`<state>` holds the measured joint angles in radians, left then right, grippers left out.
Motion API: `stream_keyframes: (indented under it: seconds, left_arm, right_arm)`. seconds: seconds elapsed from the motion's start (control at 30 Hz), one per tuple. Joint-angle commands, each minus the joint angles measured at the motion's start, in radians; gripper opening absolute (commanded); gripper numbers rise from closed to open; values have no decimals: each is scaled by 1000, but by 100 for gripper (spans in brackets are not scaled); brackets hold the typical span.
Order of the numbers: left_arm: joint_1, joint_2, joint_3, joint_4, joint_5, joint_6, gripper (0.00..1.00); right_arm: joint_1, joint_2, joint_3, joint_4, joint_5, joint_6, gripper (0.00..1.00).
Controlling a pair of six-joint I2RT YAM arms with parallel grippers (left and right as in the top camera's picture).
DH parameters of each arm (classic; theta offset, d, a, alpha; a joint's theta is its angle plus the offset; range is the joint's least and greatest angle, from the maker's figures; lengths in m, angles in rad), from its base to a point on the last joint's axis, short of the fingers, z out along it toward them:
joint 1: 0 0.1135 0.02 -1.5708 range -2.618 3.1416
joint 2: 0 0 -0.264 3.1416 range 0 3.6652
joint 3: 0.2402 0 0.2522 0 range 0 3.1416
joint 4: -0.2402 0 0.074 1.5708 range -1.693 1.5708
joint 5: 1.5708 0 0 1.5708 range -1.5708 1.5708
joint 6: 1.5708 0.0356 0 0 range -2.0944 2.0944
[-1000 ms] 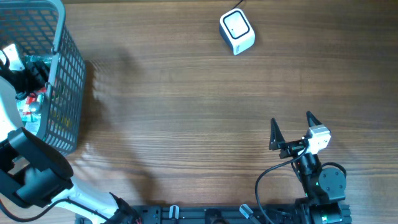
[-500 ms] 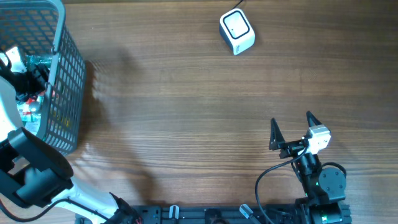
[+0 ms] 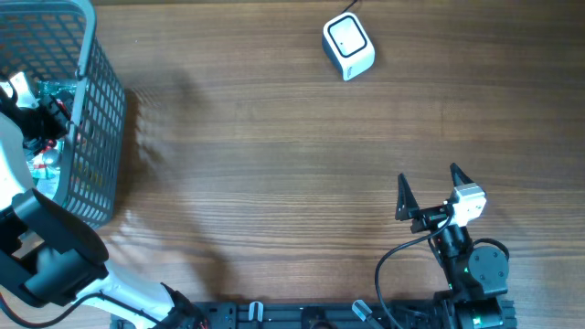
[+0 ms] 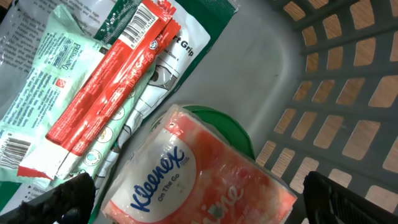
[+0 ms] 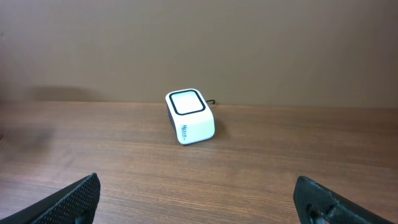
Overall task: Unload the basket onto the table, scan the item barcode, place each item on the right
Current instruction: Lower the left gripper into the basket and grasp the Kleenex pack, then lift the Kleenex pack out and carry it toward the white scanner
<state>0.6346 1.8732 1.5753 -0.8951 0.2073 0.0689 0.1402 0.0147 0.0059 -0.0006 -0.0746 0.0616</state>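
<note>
We see our left claw (image 4: 199, 194) spread wide, gripping nothing, around the Kleenex pack (image 4: 186, 165) in the basket (image 3: 96, 110), upper left. Our right claw (image 3: 428, 178), lower right, gapes empty. The scanner (image 3: 348, 46) sits top centre on the table (image 3: 274, 164).

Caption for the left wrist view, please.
Open left gripper over a Kleenex pack and red barcoded wrapper inside the grey basket.

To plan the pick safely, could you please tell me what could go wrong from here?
1. The open left pincer hovers over the Kleenex pack, which lies against other packets; closing may snag two items.
2. The soft pack may slip on the long carry from basket to scanner.
</note>
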Motion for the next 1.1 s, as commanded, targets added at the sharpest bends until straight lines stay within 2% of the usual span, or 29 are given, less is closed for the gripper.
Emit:
stream_keyframes:
  seconds: [0.0,0.17,0.43,0.7,0.73,0.83,0.9,0.97,1.07]
  left_arm:
    - [-5,-27,-30,13,1,-25,100]
    - [-19,-27,-134,126,1,-30,100]
    - [-37,-27,-187,204,-54,-32,100]
    - [-37,-27,-247,262,-56,-32,91]
    - [-37,-27,-248,262,-56,-32,88]
    - [-37,-27,-249,261,-56,-32,72]
    - [-37,-27,-249,261,-56,-32,56]
    - [-37,-28,-248,269,-56,-32,49]
    - [-37,-48,-235,282,-56,-32,46]
  right_arm:
    - [-5,-4,-1,3,-1,-9,100]
    - [-5,-4,-1,3,-1,-9,100]
    - [-5,-4,-1,3,-1,-8,100]
    - [-5,-4,-1,3,-1,-9,100]
    - [-5,-4,-1,3,-1,-9,100]
    - [-5,-4,-1,3,-1,-9,100]
    - [-5,-4,-1,3,-1,-9,100]
    - [-5,-4,-1,3,-1,-9,100]
    - [-5,-4,-1,3,-1,-8,100]
